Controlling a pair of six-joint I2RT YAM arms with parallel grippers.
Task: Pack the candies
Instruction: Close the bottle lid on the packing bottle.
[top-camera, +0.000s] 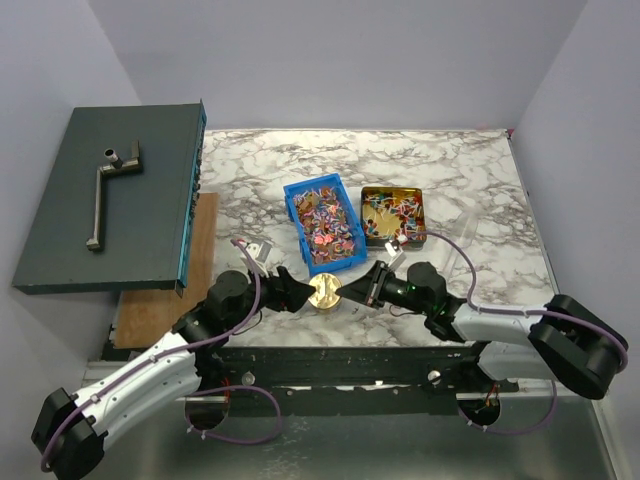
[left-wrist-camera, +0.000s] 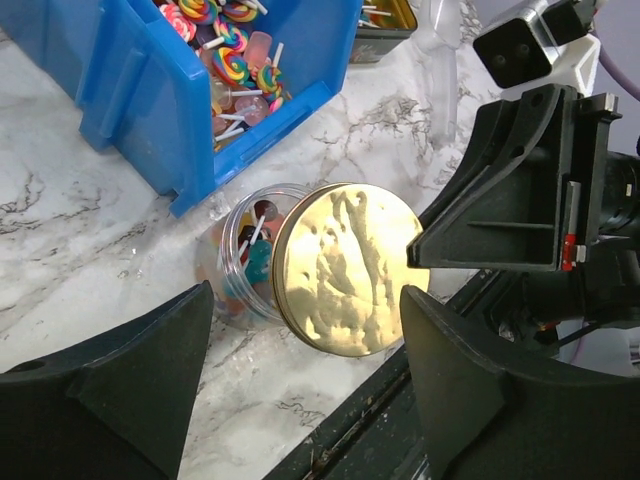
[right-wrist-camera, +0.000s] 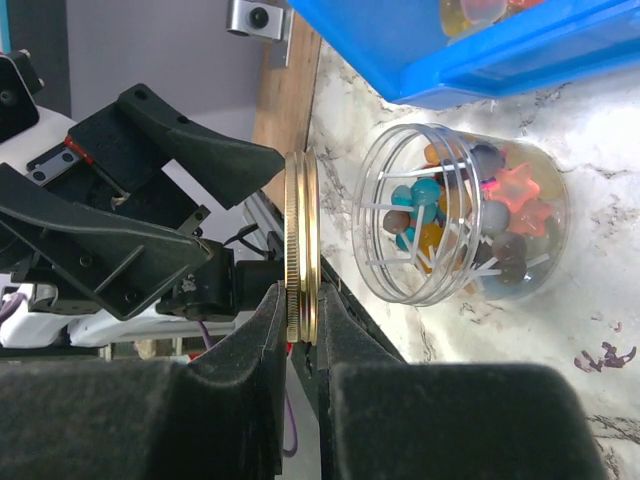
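The candies fill a blue bin (top-camera: 322, 222) and a gold tin (top-camera: 393, 214). More of them, on sticks, sit in a clear jar (right-wrist-camera: 460, 225) standing upright on the marble, its open mouth facing the round gold lid (right-wrist-camera: 302, 250). My right gripper (right-wrist-camera: 303, 300) is shut on the lid's rim and holds it level a short gap above the jar's mouth. In the left wrist view the lid (left-wrist-camera: 345, 268) is in front of the jar (left-wrist-camera: 235, 262). My left gripper (left-wrist-camera: 305, 300) is open and empty, just short of the lid.
The blue bin's corner (left-wrist-camera: 200, 150) stands just behind the jar. A dark grey box (top-camera: 110, 195) with a metal handle sits at the far left beside a wooden board (top-camera: 160, 300). The table's black front rail (left-wrist-camera: 400, 420) runs right under the grippers.
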